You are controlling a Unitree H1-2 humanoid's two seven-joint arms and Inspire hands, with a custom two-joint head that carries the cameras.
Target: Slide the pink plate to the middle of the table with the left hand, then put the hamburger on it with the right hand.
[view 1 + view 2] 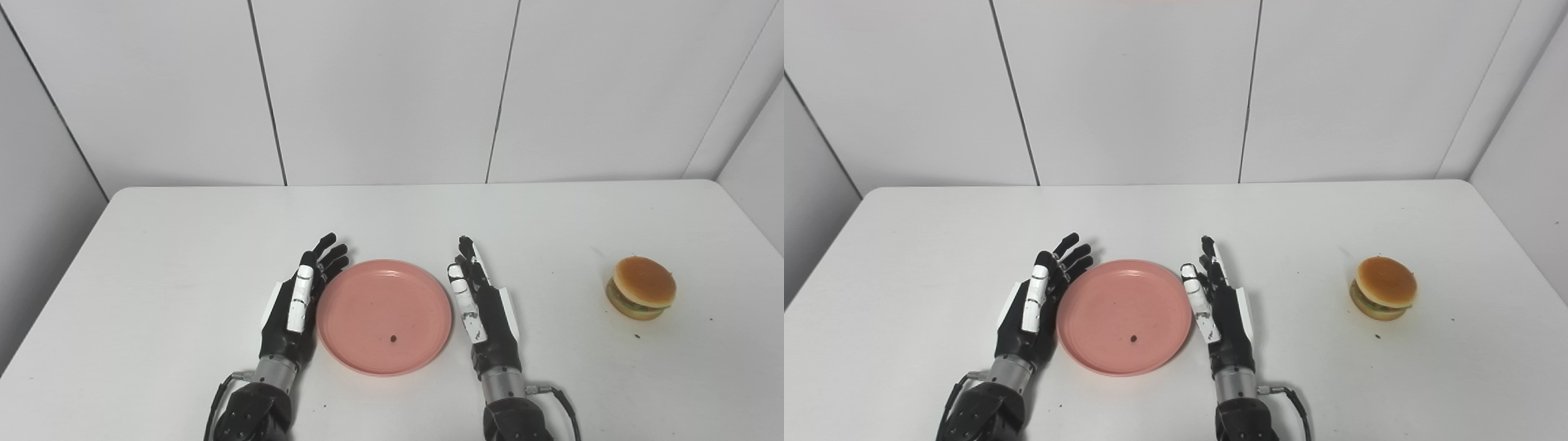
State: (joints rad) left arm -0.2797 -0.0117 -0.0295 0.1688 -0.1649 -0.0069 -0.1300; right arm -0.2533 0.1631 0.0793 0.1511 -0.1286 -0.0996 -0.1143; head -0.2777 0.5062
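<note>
Pink plate (384, 315) between two flat, empty robot hands, left (298, 306), right (482, 309), fingers spread

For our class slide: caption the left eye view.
Open left hand and right hand flank the pink plate; hamburger waits far right.

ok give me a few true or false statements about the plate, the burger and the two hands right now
1. The pink plate lies between the left robot hand and the right robot hand. True.
2. The hamburger sits on the plate. False: it rests on the table, off to the right.
3. The right robot hand holds the hamburger. False: it is open beside the plate.
4. A small dark speck lies on the plate. True.
5. The left robot hand is open. True.
</note>
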